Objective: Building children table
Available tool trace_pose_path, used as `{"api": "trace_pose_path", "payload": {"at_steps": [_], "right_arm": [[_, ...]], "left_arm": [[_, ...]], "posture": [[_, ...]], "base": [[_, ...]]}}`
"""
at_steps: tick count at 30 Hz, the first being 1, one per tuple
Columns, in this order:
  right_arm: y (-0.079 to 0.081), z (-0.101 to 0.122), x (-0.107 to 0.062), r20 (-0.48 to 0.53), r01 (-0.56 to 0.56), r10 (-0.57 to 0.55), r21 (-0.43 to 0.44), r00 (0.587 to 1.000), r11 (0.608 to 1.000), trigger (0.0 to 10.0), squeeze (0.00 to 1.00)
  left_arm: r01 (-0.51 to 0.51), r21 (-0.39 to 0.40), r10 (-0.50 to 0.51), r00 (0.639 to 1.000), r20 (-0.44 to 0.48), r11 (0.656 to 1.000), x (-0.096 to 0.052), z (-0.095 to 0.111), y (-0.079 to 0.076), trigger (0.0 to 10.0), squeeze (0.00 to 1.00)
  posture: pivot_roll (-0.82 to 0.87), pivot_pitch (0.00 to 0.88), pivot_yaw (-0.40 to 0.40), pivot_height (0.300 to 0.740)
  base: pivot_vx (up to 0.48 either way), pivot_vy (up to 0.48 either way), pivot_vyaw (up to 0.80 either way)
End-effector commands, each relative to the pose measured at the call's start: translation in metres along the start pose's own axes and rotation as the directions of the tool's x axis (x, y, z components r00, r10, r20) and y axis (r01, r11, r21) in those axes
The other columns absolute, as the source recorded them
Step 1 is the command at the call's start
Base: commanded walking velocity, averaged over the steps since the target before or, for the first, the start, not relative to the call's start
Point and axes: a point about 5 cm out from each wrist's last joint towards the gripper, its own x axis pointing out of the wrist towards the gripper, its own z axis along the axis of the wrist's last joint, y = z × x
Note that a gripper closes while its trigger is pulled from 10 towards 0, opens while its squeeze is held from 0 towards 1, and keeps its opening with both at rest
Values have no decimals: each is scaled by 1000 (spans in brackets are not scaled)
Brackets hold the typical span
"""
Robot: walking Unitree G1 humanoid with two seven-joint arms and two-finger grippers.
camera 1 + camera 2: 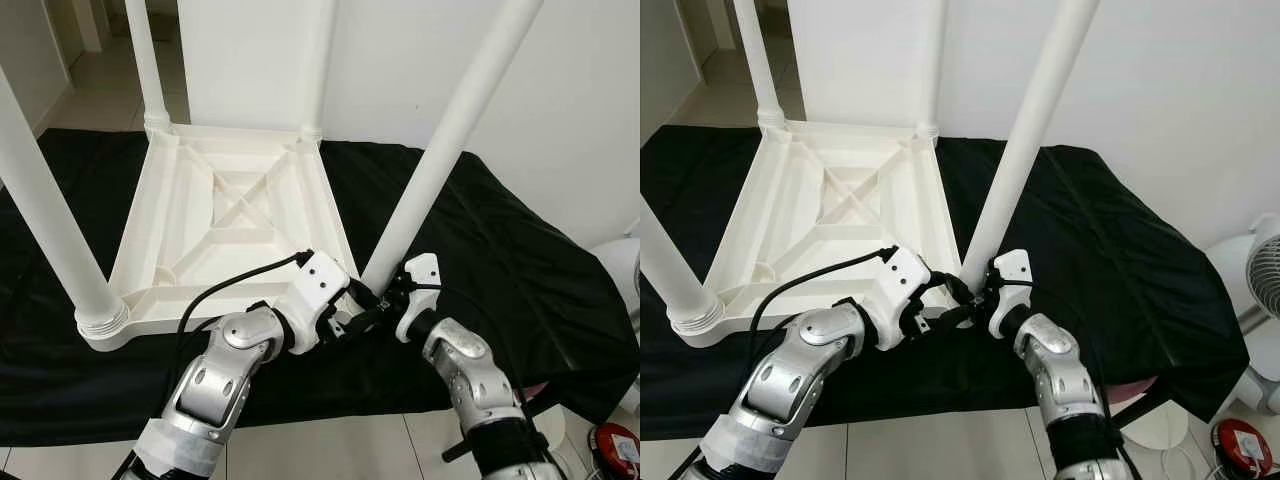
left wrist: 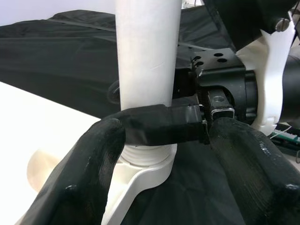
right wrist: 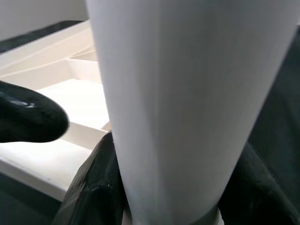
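Observation:
A white plastic table (image 1: 190,235) lies upside down on a black cloth. Three white legs stand in its far-left, far-right and near-left corners. The fourth leg (image 1: 440,150) leans up from the near-right corner socket (image 2: 145,164). My right gripper (image 3: 168,197) is shut on this leg just above its base, one finger (image 2: 164,130) wrapping across its front. My left gripper (image 2: 166,140) comes in from the left at the same spot. Its fingers (image 2: 89,173) are open, straddling the leg's base and the right gripper's finger.
The black cloth (image 1: 500,260) covers a low surface that ends just before my arms, with tiled floor below. A white wall stands close behind the table. A white fan (image 1: 1265,260) and a red item (image 1: 615,445) are at the right.

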Motion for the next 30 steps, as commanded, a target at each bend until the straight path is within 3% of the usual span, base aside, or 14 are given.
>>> {"api": "trace_pose_path", "payload": {"at_steps": [1,5,6,7,10,12,19,20,21,27,30], "right_arm": [[6,-2,0,-1,93,-93,-15,996,996,10000,0],[5,-5,-6,-36,316,-317,-26,948,948,10000,0],[5,-5,-6,-36,316,-317,-26,948,948,10000,0],[4,-6,-9,-48,384,-385,-24,922,923,10000,0],[4,-5,-10,-53,398,-398,-22,916,917,10000,0],[1,-6,-15,-64,480,-482,-36,874,876,10000,0],[-1,-3,-22,-53,539,-542,-54,839,840,10000,0],[-1,-3,-24,-55,541,-543,-50,838,840,10000,451],[0,-3,-25,-55,546,-547,-40,835,837,10000,1000],[-1,1,-22,-15,507,-507,-25,862,862,10000,1000],[-10,2,-23,0,477,-477,-36,879,878,10000,1000]], "left_arm": [[-71,9,71,997,4,997,2,3,3,10000,0],[-73,12,73,997,6,997,4,3,3,10000,0],[-73,12,73,997,6,997,4,3,3,10000,0],[-72,12,72,997,8,997,4,4,3,10000,0],[-72,12,72,997,8,997,4,4,3,10000,0],[-69,15,69,998,11,998,5,4,3,10000,0],[-68,15,68,998,13,998,5,5,3,10000,0],[-69,15,68,998,14,998,5,5,3,10000,0],[-69,15,69,998,14,998,5,5,3,10000,0],[-73,18,73,997,12,997,5,3,3,10000,0],[-75,18,74,997,11,997,5,3,2,10000,0]], "posture": [[-4,0,-114,740],[-8,0,-112,740],[-8,0,-112,740],[-9,0,-112,740],[-9,0,-112,740],[-8,0,-114,740],[-8,0,-114,740],[-8,0,-114,740],[-8,0,-114,740],[-6,0,-122,740],[-3,0,-126,740]], "base": [[0,0,0],[0,0,0],[0,0,0],[0,0,0],[0,0,0],[0,0,0],[0,0,0],[0,0,0],[0,0,0],[0,0,0],[0,0,0]]}}
